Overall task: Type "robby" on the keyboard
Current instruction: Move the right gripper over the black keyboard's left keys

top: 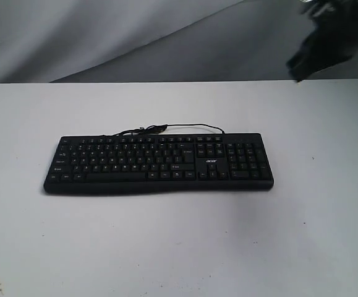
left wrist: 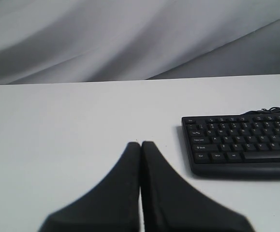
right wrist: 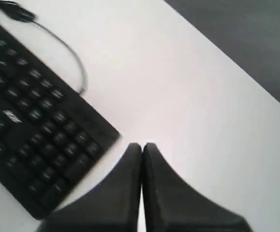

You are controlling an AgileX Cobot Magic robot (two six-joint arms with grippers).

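Note:
The black keyboard [top: 159, 164] lies flat on the white table [top: 179, 241], number pad to the right, with its thin cable [top: 166, 128] looped behind it. Its left end [left wrist: 241, 142] shows in the left wrist view, its number-pad end [right wrist: 38, 130] in the right wrist view. My left gripper [left wrist: 140, 144] is shut and empty, above bare table well left of the keyboard; it does not show in the exterior view. My right gripper [right wrist: 141, 145] is shut and empty, above the table just off the number-pad corner. A dark blurred part of the right arm [top: 327, 37] shows at top right.
Grey cloth [top: 135, 37] hangs behind the table's far edge. White tabletop surrounds the keyboard on all sides, and the cable [right wrist: 67, 48] curves over it behind the number pad.

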